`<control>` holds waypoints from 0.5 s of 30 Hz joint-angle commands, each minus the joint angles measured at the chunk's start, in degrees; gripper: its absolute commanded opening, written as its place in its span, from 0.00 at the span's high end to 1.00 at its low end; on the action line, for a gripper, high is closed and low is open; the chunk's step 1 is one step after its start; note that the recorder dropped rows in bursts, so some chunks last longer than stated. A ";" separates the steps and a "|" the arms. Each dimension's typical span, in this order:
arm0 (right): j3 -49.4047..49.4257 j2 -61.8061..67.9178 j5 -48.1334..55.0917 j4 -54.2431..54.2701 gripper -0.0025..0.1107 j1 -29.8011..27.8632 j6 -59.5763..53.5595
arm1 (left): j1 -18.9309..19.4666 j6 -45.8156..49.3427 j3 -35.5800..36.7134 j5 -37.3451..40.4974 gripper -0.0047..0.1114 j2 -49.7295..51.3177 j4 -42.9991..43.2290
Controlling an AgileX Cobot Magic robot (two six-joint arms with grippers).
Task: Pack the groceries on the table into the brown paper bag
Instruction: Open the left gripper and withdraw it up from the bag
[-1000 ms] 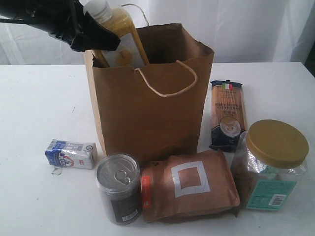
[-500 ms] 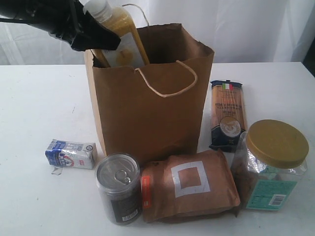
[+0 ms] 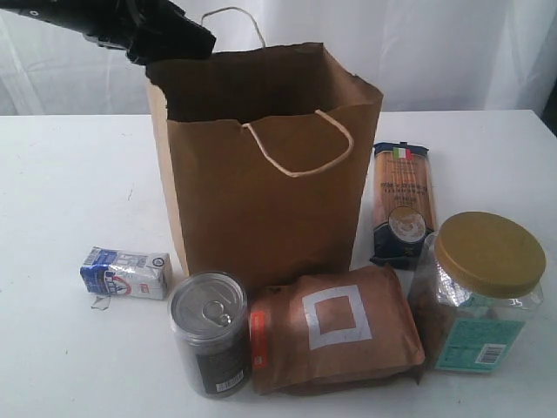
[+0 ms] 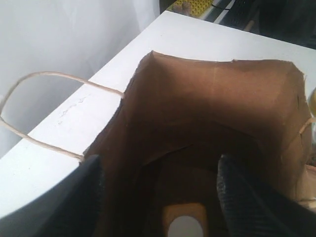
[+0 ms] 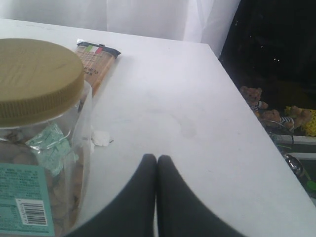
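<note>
The brown paper bag [image 3: 265, 174] stands upright mid-table. My left gripper [image 3: 178, 39] hovers over its back left rim, open and empty [image 4: 160, 168]. Deep inside the bag lies the yellow-grain bottle [image 4: 182, 222], its white cap facing up. In front of the bag sit the dark pull-tab can [image 3: 209, 335] and the brown pouch with white square [image 3: 335, 335]. The small blue-white carton [image 3: 124, 272] lies to the left. The long pasta packet [image 3: 402, 205] and gold-lidded clear jar [image 3: 483, 292] are on the right. My right gripper [image 5: 157, 159] is shut, empty, beside the jar [image 5: 34, 123].
The white table [image 3: 61, 183] ends near the right gripper, with a dark drop beyond its edge [image 5: 256, 123]. The pasta packet [image 5: 94, 64] lies behind the jar. White curtain hangs at the back. The bag's cord handle [image 4: 29, 113] loops outward.
The yellow-grain bottle, held at the bag's mouth before, has dropped out of the left gripper into the bag. The left gripper opened and rose slightly.
</note>
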 commanded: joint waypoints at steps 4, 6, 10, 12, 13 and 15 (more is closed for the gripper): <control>0.05 -0.25 -0.30 0.00 0.98 -0.02 -0.14 | -0.26 -0.83 -0.16 0.25 0.37 -8.03 6.25; 0.05 -0.25 -0.30 0.00 0.98 -0.02 -0.14 | -0.26 -3.95 -0.16 -0.94 0.37 -11.20 9.17; 0.05 -0.25 -0.30 0.00 0.98 -0.02 -0.14 | -0.26 -12.49 -0.16 -0.83 0.37 -16.32 20.79; 0.05 -0.25 -0.30 0.00 0.98 -0.02 -0.14 | -0.26 -20.81 -0.16 -0.19 0.37 -18.28 29.81; 0.05 -0.25 -0.30 0.00 0.98 -0.02 -0.14 | -0.26 -24.06 -0.16 0.95 0.37 -19.08 32.38; 0.05 -0.25 -0.30 0.00 0.98 -0.02 -0.14 | -0.26 -29.01 -0.16 5.53 0.37 -20.89 36.36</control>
